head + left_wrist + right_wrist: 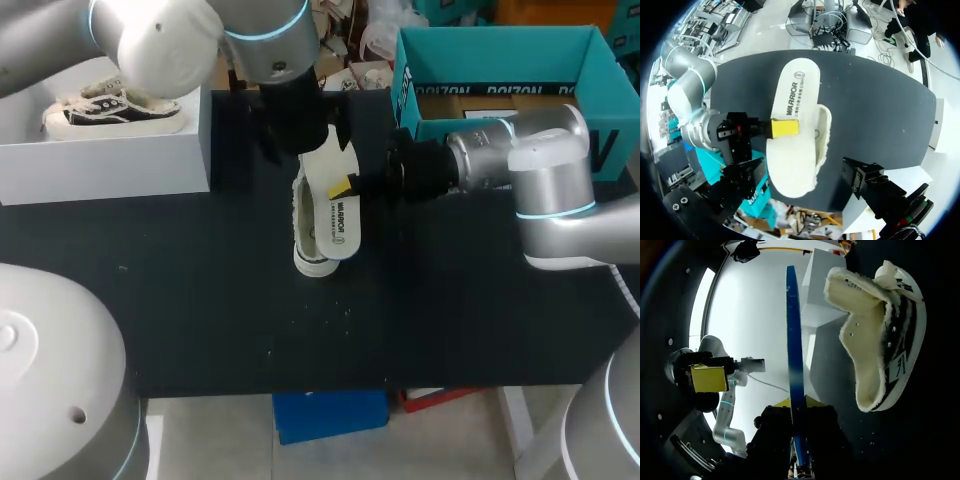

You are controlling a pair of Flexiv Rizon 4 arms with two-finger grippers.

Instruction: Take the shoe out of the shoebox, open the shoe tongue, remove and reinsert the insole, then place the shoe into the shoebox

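Note:
A white shoe with a fleecy lining stands upright on the black table. Its white insole is out of it and held just over it. My right gripper is shut on the insole's edge, coming in from the right. In the right wrist view the insole stands edge-on between the fingers, blue underside showing, with the shoe beside it. My left gripper hangs open above the insole and shoe, touching neither.
The teal shoebox stands open at the back right, behind my right arm. A white box at the back left carries a second shoe. The front of the table is bare black surface.

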